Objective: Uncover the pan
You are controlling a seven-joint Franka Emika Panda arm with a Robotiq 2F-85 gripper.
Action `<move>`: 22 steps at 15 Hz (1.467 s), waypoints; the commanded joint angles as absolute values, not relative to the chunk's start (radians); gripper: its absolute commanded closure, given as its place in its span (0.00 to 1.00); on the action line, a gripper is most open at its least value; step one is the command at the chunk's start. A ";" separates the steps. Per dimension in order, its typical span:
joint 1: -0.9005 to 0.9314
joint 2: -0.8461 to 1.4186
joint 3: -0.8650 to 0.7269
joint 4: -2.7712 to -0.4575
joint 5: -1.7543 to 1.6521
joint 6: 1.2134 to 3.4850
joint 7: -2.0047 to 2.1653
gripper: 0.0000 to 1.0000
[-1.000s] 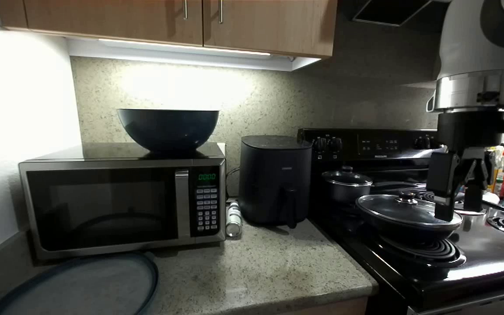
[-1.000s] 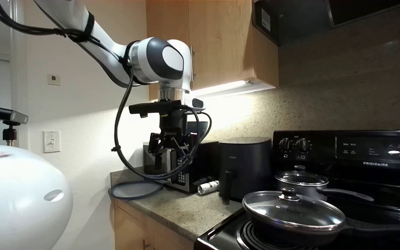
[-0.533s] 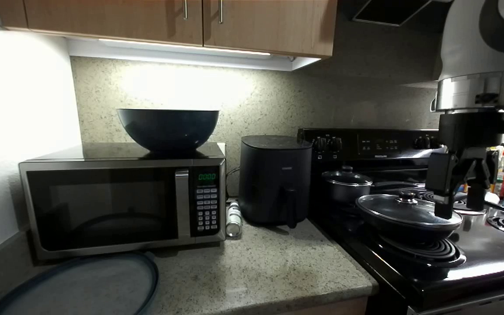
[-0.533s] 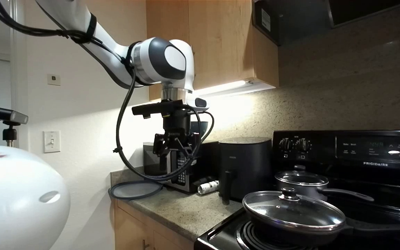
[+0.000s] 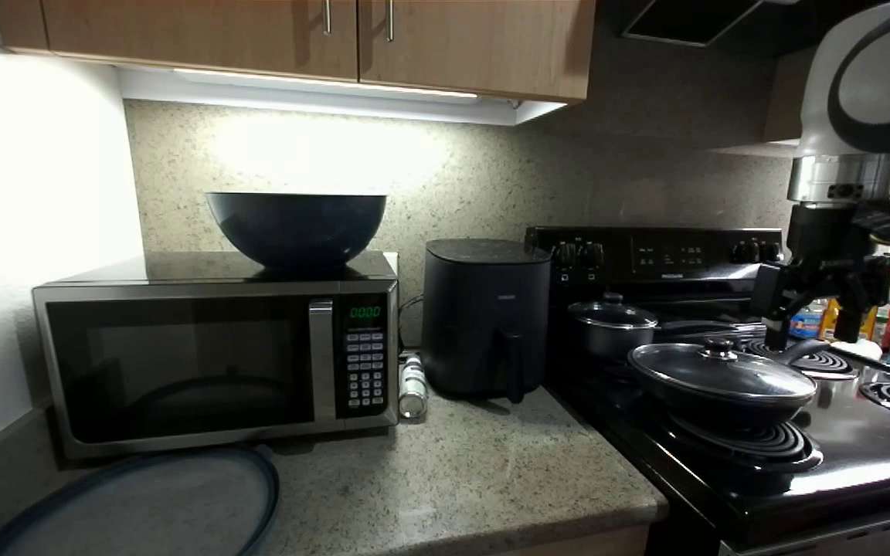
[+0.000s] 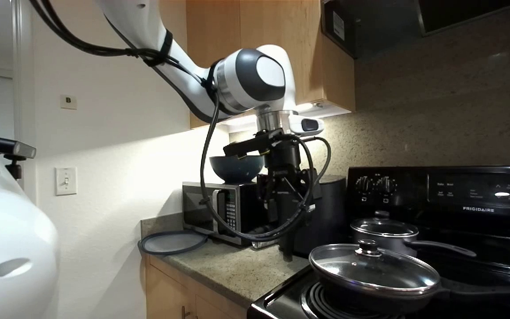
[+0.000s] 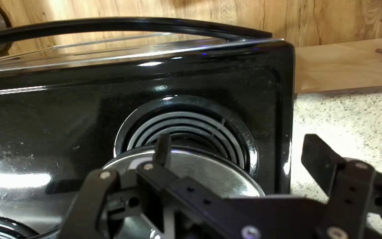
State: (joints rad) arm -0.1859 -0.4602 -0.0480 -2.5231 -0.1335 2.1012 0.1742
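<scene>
Claw [image 5: 813,333] spread wide, empty; lidded pan [image 6: 370,299] on black stove [image 5: 858,448], speckled counter [image 5: 491,479] beside, cabinets [image 5: 484,46] above.

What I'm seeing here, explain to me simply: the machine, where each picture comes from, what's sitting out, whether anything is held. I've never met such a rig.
The white machine is a robot arm, steered by a person. Its gripper, a kind of two-pronged hand, is open and holds nothing. The exterior views are taken from two places outside the robot; the wrist view is taken from the arm itself, looking down on the stove. On that stove sit a dark pan under a glass lid and a smaller pot, also covered. On the counter stand a microwave with a bowl on top and an air fryer. The job is uncovering the pan.
</scene>
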 commanded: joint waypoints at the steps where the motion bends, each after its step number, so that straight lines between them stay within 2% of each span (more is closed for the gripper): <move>1: -0.180 -0.444 -0.057 -2.509 -0.136 2.099 0.178 0.00; 4: -0.183 -0.404 -0.053 -2.480 -0.124 2.104 0.220 0.00; 10: -0.221 -0.138 -0.077 -2.281 -0.119 2.189 0.445 0.00; 13: -0.211 -0.006 -0.110 -2.151 -0.101 2.146 0.472 0.00; 14: -0.199 -0.094 -0.112 -2.240 -0.124 2.176 0.448 0.00; 22: -0.187 0.077 -0.140 -2.090 -0.110 2.177 0.482 0.00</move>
